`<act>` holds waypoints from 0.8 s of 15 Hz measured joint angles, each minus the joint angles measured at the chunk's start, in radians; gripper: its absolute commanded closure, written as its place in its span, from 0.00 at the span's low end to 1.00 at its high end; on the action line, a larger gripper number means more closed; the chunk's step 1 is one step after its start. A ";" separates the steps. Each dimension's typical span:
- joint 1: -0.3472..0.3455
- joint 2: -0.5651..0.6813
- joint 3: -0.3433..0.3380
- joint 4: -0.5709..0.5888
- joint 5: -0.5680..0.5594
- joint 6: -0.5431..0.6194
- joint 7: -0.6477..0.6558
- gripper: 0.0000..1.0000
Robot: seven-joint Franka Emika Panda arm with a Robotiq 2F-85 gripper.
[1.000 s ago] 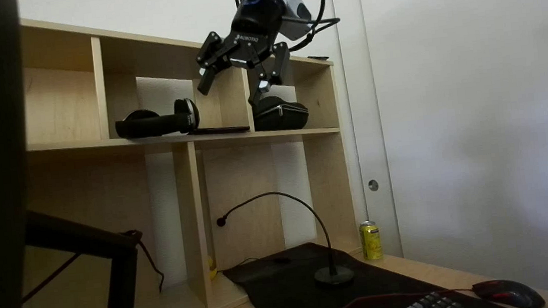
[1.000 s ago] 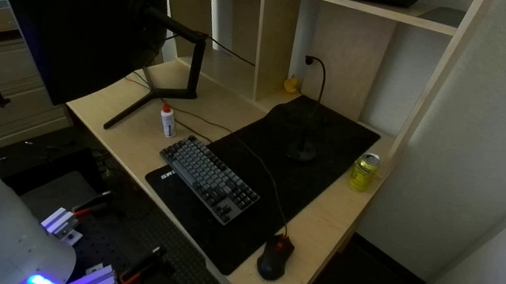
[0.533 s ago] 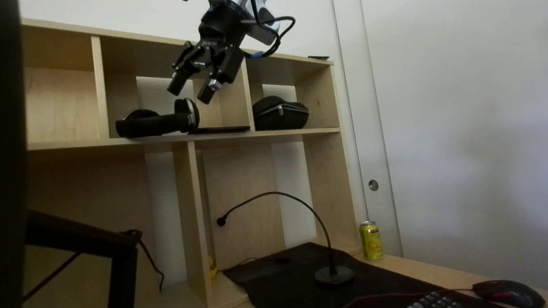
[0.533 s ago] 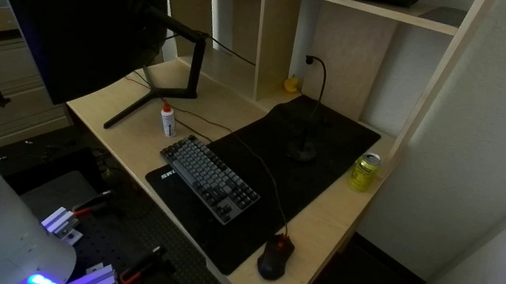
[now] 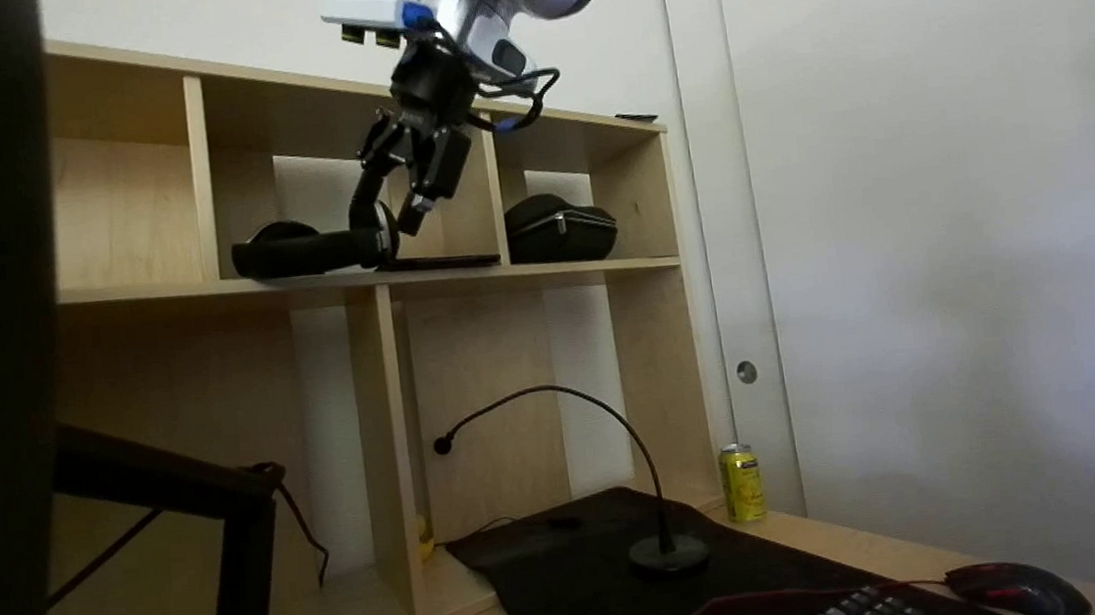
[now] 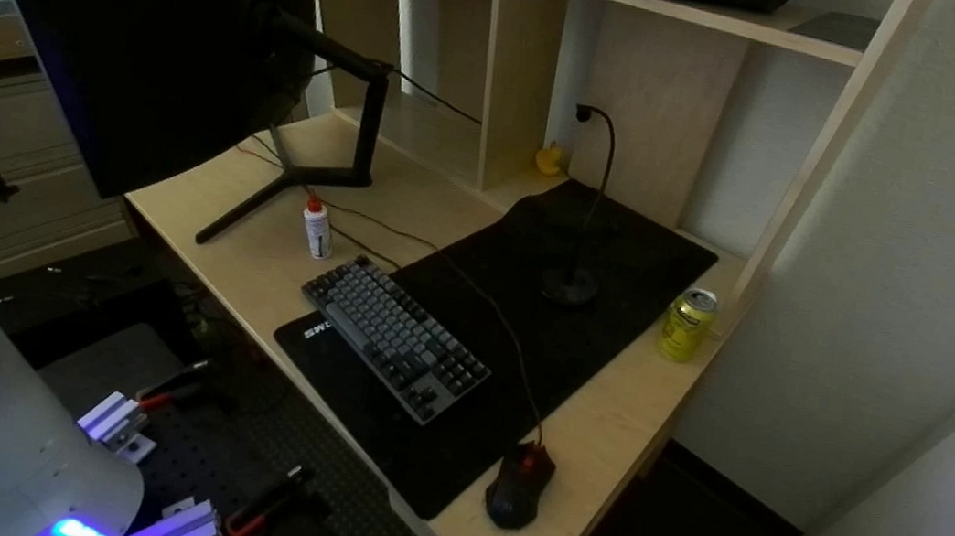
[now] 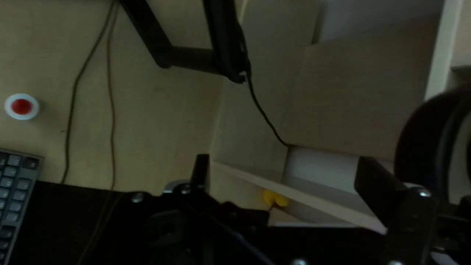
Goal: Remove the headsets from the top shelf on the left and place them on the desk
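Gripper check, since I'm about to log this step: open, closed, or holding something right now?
Gripper: open, holding nothing; the headphones rest on the shelf.

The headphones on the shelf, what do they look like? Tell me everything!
The headphones are black and look smooth, with two round ear cups and a curved headband; one cup shows a silvery rim. They lie on the pale wooden shelf, close to an upright divider, with the headband toward the front edge. In an exterior view, the open hand overlaps one cup; I can't tell whether they touch.
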 measured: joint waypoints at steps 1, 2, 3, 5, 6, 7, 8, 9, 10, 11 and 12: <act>0.003 0.035 -0.002 0.036 -0.039 0.044 0.044 0.00; 0.008 0.074 -0.008 0.078 -0.077 0.079 0.086 0.00; 0.015 0.109 -0.015 0.121 -0.104 0.099 0.122 0.00; 0.028 0.161 -0.026 0.186 -0.111 0.107 0.149 0.00; 0.031 0.173 -0.029 0.202 -0.111 0.107 0.153 0.00; 0.034 0.178 -0.030 0.210 -0.111 0.107 0.154 0.00; 0.036 0.180 -0.031 0.214 -0.111 0.107 0.154 0.00; 0.037 0.179 -0.032 0.214 -0.111 0.107 0.154 0.00; 0.041 0.180 -0.037 0.214 -0.112 0.107 0.154 0.00; 0.045 0.183 -0.041 0.215 -0.112 0.113 0.154 0.00; 0.048 0.190 -0.045 0.220 -0.112 0.136 0.154 0.00</act>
